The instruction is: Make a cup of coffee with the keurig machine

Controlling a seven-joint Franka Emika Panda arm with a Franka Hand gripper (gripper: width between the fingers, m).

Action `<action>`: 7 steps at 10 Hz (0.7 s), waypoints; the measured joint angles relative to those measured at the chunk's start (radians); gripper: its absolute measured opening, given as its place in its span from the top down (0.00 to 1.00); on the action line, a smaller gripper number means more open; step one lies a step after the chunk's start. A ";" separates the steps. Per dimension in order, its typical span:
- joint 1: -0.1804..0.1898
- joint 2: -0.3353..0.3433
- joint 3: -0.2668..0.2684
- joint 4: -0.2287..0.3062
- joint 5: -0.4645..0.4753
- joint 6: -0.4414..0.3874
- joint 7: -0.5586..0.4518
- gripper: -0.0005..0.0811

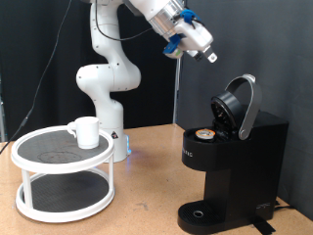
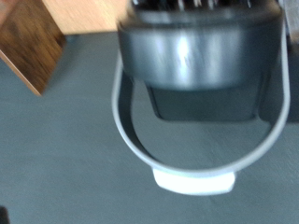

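The keurig machine (image 1: pixel 235 157) stands on the table at the exterior view's right with its domed lid (image 1: pixel 240 103) raised. A small brown-topped pod (image 1: pixel 204 134) sits in the open holder. The white cup (image 1: pixel 86 132) stands on the top shelf of a white round two-tier stand (image 1: pixel 39 162) at the exterior view's left. My gripper (image 1: pixel 209 56) hangs in the air above and slightly left of the raised lid, touching nothing. The wrist view shows the dark lid (image 2: pixel 201 47) with its silver ring (image 2: pixel 126 131), blurred; my fingers do not show there.
The white robot base (image 1: pixel 106 88) stands behind the stand. A black curtain fills the background. The wooden table (image 1: pixel 147 211) carries the machine and the stand. In the wrist view a wooden corner (image 2: pixel 33 42) and grey backdrop (image 2: pixel 65 159) show.
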 joint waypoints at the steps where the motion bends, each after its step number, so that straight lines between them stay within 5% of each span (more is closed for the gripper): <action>1: 0.009 0.012 0.015 0.024 0.006 -0.013 0.023 0.09; 7: 0.044 0.060 0.161 0.080 0.000 0.084 0.171 0.09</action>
